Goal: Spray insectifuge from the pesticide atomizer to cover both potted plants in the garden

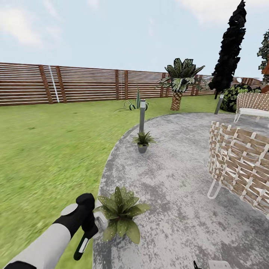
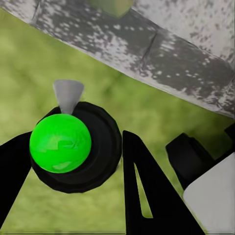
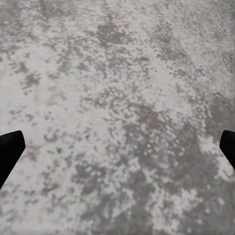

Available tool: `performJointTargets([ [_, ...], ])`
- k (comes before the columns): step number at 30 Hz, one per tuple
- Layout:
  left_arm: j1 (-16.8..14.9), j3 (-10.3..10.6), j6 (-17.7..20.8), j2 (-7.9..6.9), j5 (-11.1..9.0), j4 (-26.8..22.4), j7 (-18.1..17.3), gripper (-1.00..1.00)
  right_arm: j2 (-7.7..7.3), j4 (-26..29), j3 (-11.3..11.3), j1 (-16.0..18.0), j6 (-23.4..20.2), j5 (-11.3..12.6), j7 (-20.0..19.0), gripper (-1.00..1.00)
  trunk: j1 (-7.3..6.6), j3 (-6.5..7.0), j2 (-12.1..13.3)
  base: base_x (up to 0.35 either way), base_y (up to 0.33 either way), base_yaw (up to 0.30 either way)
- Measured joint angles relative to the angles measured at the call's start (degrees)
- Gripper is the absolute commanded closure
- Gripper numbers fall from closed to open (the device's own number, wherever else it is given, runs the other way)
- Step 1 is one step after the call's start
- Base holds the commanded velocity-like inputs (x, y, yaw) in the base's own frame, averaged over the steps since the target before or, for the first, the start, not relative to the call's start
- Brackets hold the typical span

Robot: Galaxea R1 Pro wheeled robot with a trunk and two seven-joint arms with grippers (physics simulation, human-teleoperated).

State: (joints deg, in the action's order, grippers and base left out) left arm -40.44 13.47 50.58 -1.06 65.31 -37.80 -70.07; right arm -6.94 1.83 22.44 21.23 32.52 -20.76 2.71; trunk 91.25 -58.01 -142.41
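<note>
2 speckled green potted plants in round grey pots stood on the round grey stone patio [image 1: 179, 194]: the near one [image 1: 121, 213] just beside the left gripper [image 1: 90, 228], the far one [image 1: 143, 141] by a grey bollard lamp [image 1: 142, 116]. That gripper was clamped on the dark green pesticide atomizer [image 1: 83, 244], whose long axis hung tilted, base down over the lawn and trigger head likely toward the near plant for spraying. Right gripper [image 3: 117, 147] hovered spread wide above bare stone.

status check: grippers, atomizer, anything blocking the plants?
Left gripper shut on atomizer, beside near plant. Right gripper open over patio. Far plant by lamp; path looks clear.
</note>
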Motion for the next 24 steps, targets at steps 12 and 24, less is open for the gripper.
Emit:
performJointTargets([
  [12, 4.1, 0.0, -0.9, -2.97, 0.1, 2.3, 0.3, 1.0, 0.0, 0.0, 0.0, 0.0, 0.0, 0.0, 0.0, -1.0, 0.0, 0.0, 0.0, 0.0, 0.0, 0.0],
  [24, 3.1, 0.7, -0.4, 0.92, 0.0, -1.8, -0.1, 1.0, 0.0, 0.0, 0.0, 0.0, 0.0, 0.0, 0.0, -1.0, 0.0, 0.0, 0.0, 0.0, 0.0, 0.0],
])
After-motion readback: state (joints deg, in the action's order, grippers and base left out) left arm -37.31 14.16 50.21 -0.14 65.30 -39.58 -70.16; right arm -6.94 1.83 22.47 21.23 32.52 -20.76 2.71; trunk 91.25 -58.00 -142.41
